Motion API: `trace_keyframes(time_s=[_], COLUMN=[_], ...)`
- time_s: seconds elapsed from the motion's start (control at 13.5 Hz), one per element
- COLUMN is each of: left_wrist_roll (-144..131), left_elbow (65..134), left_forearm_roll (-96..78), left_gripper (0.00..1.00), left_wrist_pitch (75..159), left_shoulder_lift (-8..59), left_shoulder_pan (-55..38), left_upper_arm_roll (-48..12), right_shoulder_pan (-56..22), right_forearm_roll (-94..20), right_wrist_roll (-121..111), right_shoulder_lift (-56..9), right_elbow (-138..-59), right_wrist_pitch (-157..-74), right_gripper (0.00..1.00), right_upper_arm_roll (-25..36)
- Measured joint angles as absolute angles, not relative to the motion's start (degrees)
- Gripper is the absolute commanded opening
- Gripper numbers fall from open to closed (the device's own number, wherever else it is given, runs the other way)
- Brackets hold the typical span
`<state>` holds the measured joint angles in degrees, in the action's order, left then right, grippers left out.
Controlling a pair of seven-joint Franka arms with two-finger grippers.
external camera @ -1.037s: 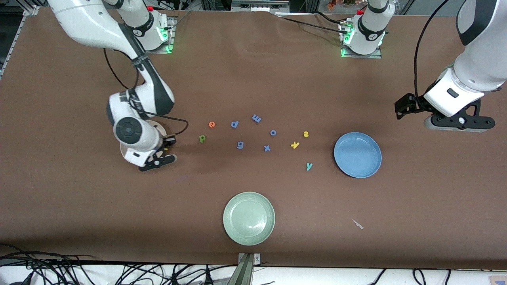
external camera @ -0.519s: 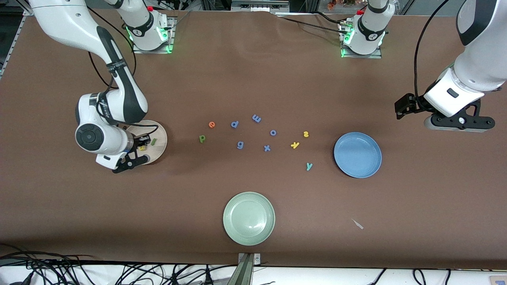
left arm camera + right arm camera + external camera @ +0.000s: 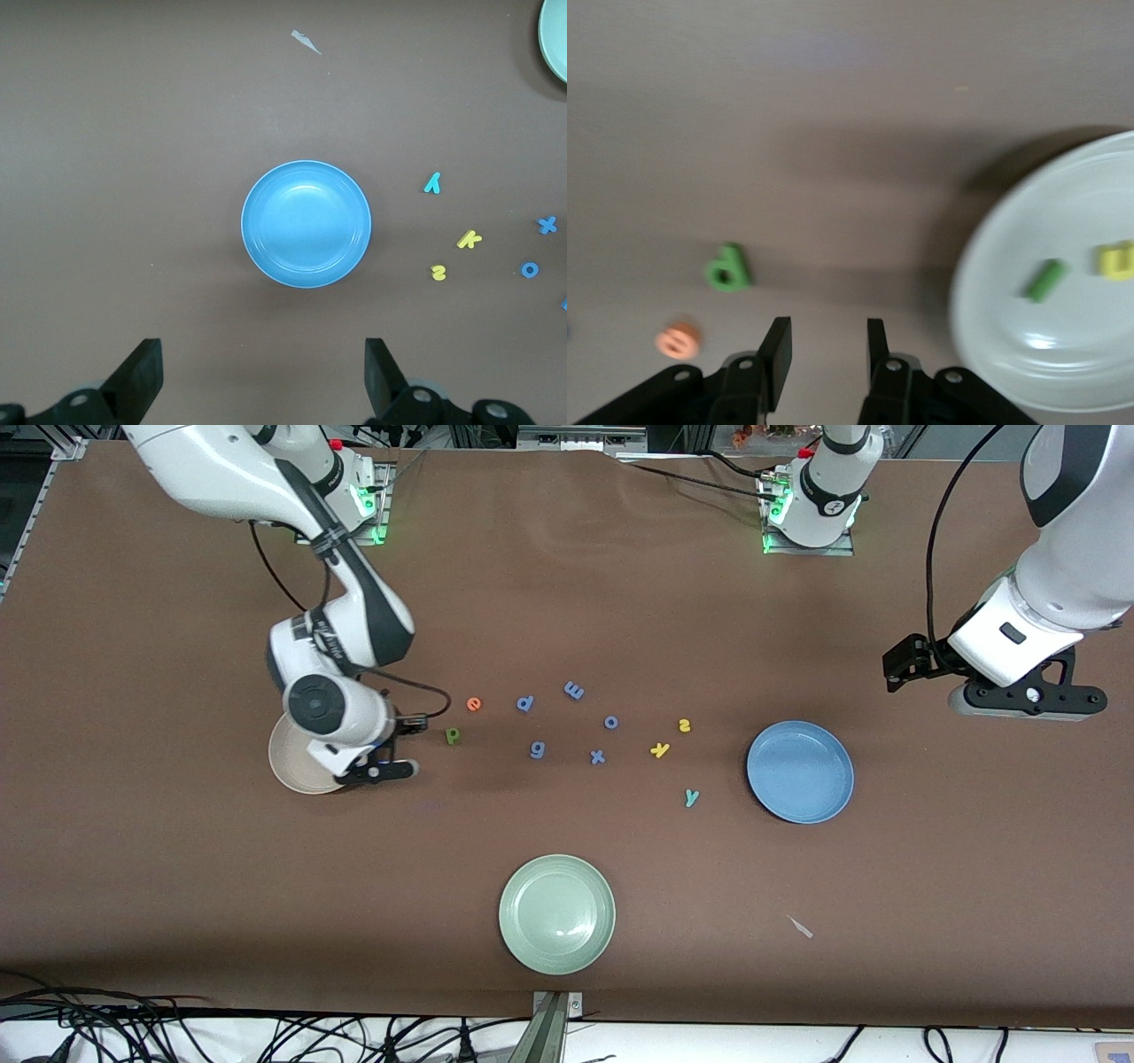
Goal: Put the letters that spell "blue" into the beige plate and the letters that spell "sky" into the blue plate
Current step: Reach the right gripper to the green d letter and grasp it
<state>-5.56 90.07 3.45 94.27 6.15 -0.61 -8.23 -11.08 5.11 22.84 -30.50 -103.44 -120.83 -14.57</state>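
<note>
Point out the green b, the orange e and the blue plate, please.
green b (image 3: pixel 453 735), front view, middle of the letter.
orange e (image 3: pixel 474 704), front view, middle of the letter.
blue plate (image 3: pixel 800 771), front view, bare floor.

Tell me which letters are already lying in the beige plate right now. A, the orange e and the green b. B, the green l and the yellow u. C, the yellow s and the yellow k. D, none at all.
B: the right wrist view shows the green l and the yellow u lying in the beige plate, while the green b and orange e lie on the table.
</note>
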Motion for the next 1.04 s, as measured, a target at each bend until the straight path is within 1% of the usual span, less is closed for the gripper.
trace_keyframes(time_s=[0.15, 0.22, 0.52, 0.74, 1.04], left_wrist_roll=[-5.56, -5.56, -5.56, -5.56, -5.56], left_elbow=[90.07, 90.07, 90.07, 90.07, 90.07], left_forearm_roll=[3.45, 3.45, 3.45, 3.45, 3.45], left_gripper=[1.00, 1.00, 1.00, 1.00, 1.00], left_wrist_pitch=[94.27, 94.27, 94.27, 94.27, 94.27], left_shoulder_lift=[6.15, 6.15, 6.15, 6.15, 6.14], left_shoulder_pan=[-0.61, -0.61, -0.61, -0.61, -0.61], left_upper_arm_roll=[-8.23, -8.23, -8.23, -8.23, -8.23], right_shoulder_pan=[-11.54, -11.63, -11.59, -12.09, -12.92], right_forearm_roll=[6.43, 6.77, 6.98, 7.36, 8.10], right_wrist_roll=[28.71, 29.96, 30.58, 32.23, 33.55], right_shoulder_lift=[-31.95, -32.67, -35.33, -36.58, -36.78], right_elbow=[-103.45, -103.49, -104.35, -104.83, -105.95], right_wrist_pitch=[-123.85, -125.07, -130.22, -132.20, -132.57], right_gripper=[0.45, 0.45, 0.45, 0.45, 0.45], right_upper_arm_roll=[-16.66, -17.04, -17.10, -17.16, -17.20])
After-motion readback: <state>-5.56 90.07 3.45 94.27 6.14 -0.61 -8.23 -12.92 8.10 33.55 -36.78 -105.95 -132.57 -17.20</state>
